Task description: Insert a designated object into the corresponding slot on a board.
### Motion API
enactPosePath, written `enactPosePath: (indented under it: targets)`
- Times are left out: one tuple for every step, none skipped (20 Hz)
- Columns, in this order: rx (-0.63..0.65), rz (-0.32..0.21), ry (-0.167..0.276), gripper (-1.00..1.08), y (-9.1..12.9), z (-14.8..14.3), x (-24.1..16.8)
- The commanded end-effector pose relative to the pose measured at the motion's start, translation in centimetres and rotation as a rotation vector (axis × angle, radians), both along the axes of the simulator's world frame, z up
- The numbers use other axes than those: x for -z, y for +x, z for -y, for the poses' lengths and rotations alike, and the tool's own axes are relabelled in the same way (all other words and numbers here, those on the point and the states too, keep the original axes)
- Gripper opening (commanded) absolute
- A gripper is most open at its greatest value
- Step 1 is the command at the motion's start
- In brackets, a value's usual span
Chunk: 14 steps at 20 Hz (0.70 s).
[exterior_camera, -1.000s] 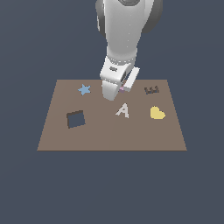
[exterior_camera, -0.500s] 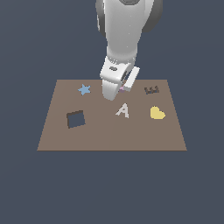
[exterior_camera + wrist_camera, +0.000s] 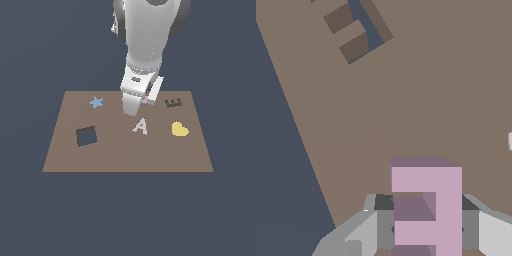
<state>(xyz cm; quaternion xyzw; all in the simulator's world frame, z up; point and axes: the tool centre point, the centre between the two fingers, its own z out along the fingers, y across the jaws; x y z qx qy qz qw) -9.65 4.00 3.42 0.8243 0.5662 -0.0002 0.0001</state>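
— Where is the pink E block [image 3: 426, 210] sitting?

— The gripper [image 3: 426, 230] is clamping it, one finger [image 3: 363, 227] pressing each flank, low over the brown board [image 3: 125, 155], with the E-shaped slot [image 3: 173, 103] lying off toward the exterior view's right.

— What is worrying you?

— The prongs may be arriving misaligned, catching the cutout's rim and jamming.

— Any room?

— The board between them is looking bare; the white A [image 3: 140, 126] and yellow heart [image 3: 179, 129] are sitting nearer us, and the slot is hugging the far edge.
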Motion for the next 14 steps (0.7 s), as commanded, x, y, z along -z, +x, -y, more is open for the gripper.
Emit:
enactPosePath:
  targets:
    - [-0.054, 0.001, 0.000, -1.00, 0.4, -1.3, -0.1]
    - [-0.083, 0.001, 0.000, -1.00, 0.6, -1.9, -0.1]
    - [-0.116, 0.001, 0.000, -1.00, 0.7, -2.7, -0.2]
    - [-0.152, 0.001, 0.000, -1.00, 0.9, -3.6, -0.2]
    - [-0.191, 0.001, 0.000, -1.00, 1.0, -4.5, -0.2]
    - [-0.234, 0.001, 0.000, -1.00, 1.1, -5.5, -0.3]
    - [-0.277, 0.001, 0.000, -1.00, 1.2, -6.5, -0.3]
    - [-0.318, 0.001, 0.000, -1.00, 1.2, -7.5, -0.4]
    - [-0.355, 0.002, 0.000, -1.00, 1.2, -8.4, -0.4]
    - [-0.389, 0.002, 0.000, -1.00, 1.1, -9.2, -0.5]
    - [-0.420, 0.002, 0.000, -1.00, 1.1, -9.9, -0.5]
    - [-0.448, 0.002, 0.000, -1.00, 1.0, -10.6, -0.5]
    - [-0.472, 0.002, 0.000, -1.00, 0.8, -11.2, -0.5]
    - [-0.493, 0.002, 0.000, -1.00, 0.7, -11.7, -0.6]
